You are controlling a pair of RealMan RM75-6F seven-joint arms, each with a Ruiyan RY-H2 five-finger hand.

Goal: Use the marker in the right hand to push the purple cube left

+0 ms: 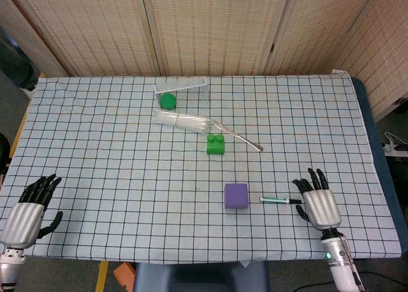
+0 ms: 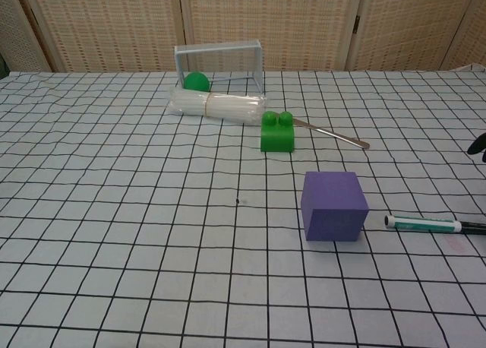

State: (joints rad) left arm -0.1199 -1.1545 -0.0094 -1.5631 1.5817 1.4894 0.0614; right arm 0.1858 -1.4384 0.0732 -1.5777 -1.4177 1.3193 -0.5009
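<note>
The purple cube (image 1: 236, 195) (image 2: 333, 206) sits on the checked cloth near the front middle. Just to its right lies the marker (image 1: 280, 200) (image 2: 423, 224), white and green with a black cap pointing right, a small gap from the cube. My right hand (image 1: 317, 204) hovers open, fingers spread, just right of the marker's cap and holds nothing; only its fingertips (image 2: 478, 144) show at the right edge of the chest view. My left hand (image 1: 27, 212) hovers open at the front left corner, far from both.
A green brick (image 1: 216, 144) stands behind the cube, with a metal spoon (image 1: 245, 139) and a clear tube bundle (image 1: 185, 120) beyond it. A green ball (image 1: 167, 101) sits under a small clear stand (image 1: 182, 85) at the back.
</note>
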